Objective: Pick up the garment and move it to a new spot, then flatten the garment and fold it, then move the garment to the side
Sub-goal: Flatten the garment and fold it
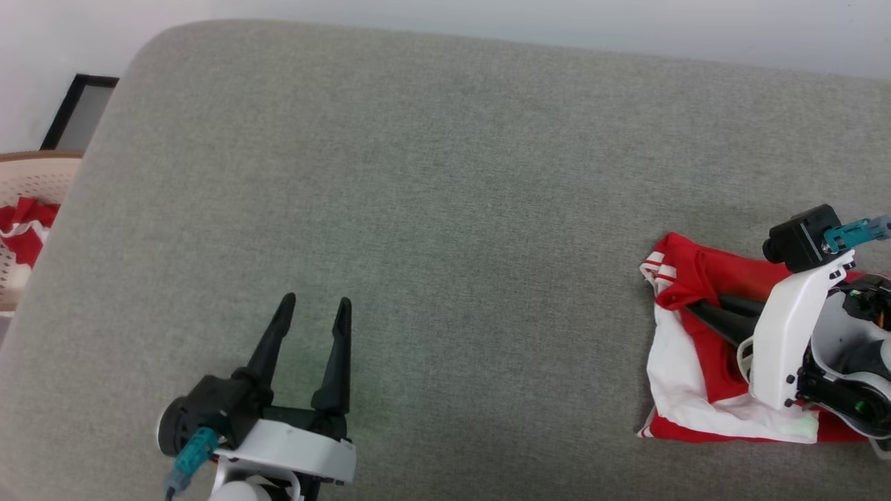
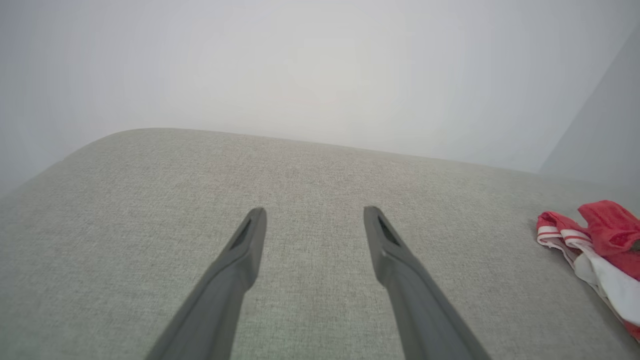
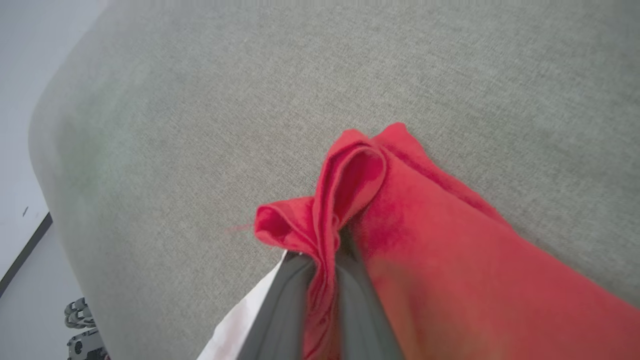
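Final adjusting of the folded garment, seemingly: right pincer (image 1: 698, 307) grasps the garment (image 1: 679, 379) toward the surface's (image 1: 445, 174) right side; left pincer (image 1: 314, 303) released; next, probably let go and leave it there.

Head view overhead, wrist views low and close; grey cushion (image 1: 445, 209), garment (image 1: 696, 273) common.

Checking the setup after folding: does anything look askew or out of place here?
The garment lies folded at the cushion's right side, a red fold pinched in the shut right end effector.
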Robot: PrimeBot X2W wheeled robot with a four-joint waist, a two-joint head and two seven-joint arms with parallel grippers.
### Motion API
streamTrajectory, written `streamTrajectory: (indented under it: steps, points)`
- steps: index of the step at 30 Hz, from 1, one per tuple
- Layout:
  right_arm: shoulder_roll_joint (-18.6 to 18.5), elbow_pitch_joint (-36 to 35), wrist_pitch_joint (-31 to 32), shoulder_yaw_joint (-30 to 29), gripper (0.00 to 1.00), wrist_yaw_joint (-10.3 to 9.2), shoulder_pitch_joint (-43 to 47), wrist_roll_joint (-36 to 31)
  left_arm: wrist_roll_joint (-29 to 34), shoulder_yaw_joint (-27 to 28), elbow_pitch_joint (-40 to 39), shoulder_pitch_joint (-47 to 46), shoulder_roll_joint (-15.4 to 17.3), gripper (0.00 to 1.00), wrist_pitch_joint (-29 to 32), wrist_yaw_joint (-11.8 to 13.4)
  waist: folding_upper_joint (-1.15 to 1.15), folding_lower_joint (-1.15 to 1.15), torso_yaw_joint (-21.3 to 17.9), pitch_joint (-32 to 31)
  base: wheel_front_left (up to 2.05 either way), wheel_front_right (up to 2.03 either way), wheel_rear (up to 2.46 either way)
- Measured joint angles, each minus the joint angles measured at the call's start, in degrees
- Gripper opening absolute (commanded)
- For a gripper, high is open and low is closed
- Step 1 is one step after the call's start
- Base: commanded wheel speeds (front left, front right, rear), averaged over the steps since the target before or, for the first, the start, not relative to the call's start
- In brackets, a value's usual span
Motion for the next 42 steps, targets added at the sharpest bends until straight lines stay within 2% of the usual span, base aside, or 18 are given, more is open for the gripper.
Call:
streamTrajectory:
  steps: [1, 2, 3, 4, 9, 14, 23, 28, 33, 37, 42]
  points:
    - [0.6, 0.4, -0.9, -0.2, 0.42, 0.00, 0.2, 0.2, 0.5, 0.4, -0.2, 0.0, -0.1, 1.00, 0.0, 0.0, 0.00, 0.00, -0.3, -0.1, 0.00, 0.00, 0.00]
    - [0.8, 0.4, -1.2, -0.2, 0.60, 0.00, 0.3, 0.6, 0.6, 0.7, -0.4, 0.0, -0.1, 1.00, 0.0, 0.0, 0.00, 0.00, -0.5, -0.2, 0.00, 0.00, 0.00]
    - [1.0, 0.3, -1.7, -0.4, 0.91, 0.00, 0.4, 1.0, 1.2, 1.0, -0.6, 0.0, -0.1, 1.00, 0.0, 0.0, 0.00, 0.00, -0.8, -0.3, 0.00, 0.00, 0.00]
    - [1.1, 0.3, -2.2, -0.7, 1.00, 0.00, 0.5, 1.6, 1.9, 1.4, -0.8, 0.0, -0.1, 1.00, 0.0, 0.0, 0.00, 0.00, -1.0, -0.4, 0.00, 0.00, 0.00]
    - [0.0, -0.5, -4.1, -1.9, 1.00, 0.00, 0.9, 3.1, 2.6, 2.7, -2.4, 0.1, -0.3, 1.00, 0.0, 0.0, 0.00, 0.00, -2.6, -1.2, 0.00, 0.00, 0.00]
    - [-1.7, -0.5, -8.9, -3.4, 1.00, 0.00, 1.9, 3.9, 1.8, 2.2, -2.1, 0.7, 0.4, 1.00, 0.0, 0.0, 0.00, 0.00, -4.3, -2.5, 0.00, 0.00, 0.00]
    - [-2.1, 7.1, -24.8, -2.4, 1.00, 0.00, 3.8, 2.3, -0.3, 1.3, 2.3, 2.0, 2.1, 1.00, 0.0, 0.0, 0.00, 0.00, -7.5, -6.0, 0.00, 0.00, 0.00]
    - [-0.2, 11.5, -34.6, -1.2, 1.00, 0.00, 4.6, 1.7, -0.7, 2.1, 4.7, 2.4, 2.6, 1.00, 0.0, 0.0, 0.00, 0.00, -9.4, -8.1, 0.00, 0.00, 0.00]
    - [1.6, 14.2, -39.9, 0.3, 1.00, 0.00, 6.2, -0.5, -0.8, 4.0, 5.4, 4.1, 3.0, 1.00, 0.0, 0.0, 0.00, 0.00, -11.0, -10.7, 0.00, 0.00, 0.00]
    - [3.3, 15.6, -40.9, -2.8, 1.00, 0.01, 8.5, -3.4, -0.4, 6.0, 4.6, 6.0, 3.0, 1.00, 0.0, 0.0, 0.00, 0.00, -12.0, -13.0, 0.00, 0.00, 0.00]
    - [6.3, 12.8, -41.0, -12.7, 1.00, 0.00, 13.9, -9.8, -0.1, 7.1, 2.6, 7.9, 3.4, 1.00, 0.0, 0.0, 0.00, 0.00, -12.8, -15.3, 0.00, 0.00, 0.00]
